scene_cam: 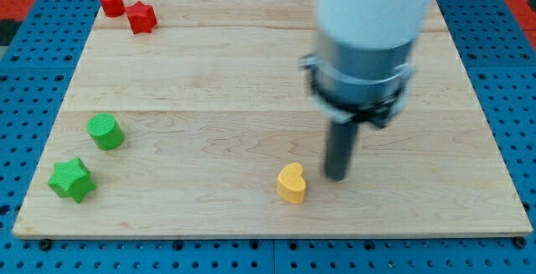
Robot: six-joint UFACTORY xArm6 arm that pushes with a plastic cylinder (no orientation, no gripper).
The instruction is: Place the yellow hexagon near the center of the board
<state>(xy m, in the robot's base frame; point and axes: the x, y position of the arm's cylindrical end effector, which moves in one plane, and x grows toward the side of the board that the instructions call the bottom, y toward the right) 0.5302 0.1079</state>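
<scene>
A small yellow block [291,182], rounded and somewhat heart-like in outline, lies on the wooden board [251,73] near the view's bottom, a little right of the middle. My tip [337,176] moves low over the board just to the right of the yellow block, a short gap apart from it. The rod hangs from the large white and grey arm body [368,31] in the view's upper right, which hides part of the board behind it.
A red cylinder [110,2] and a red star-like block [141,18] sit at the view's top left. A green cylinder [105,131] and a green star [71,179] sit at the left, near the bottom. Blue pegboard [33,23] surrounds the board.
</scene>
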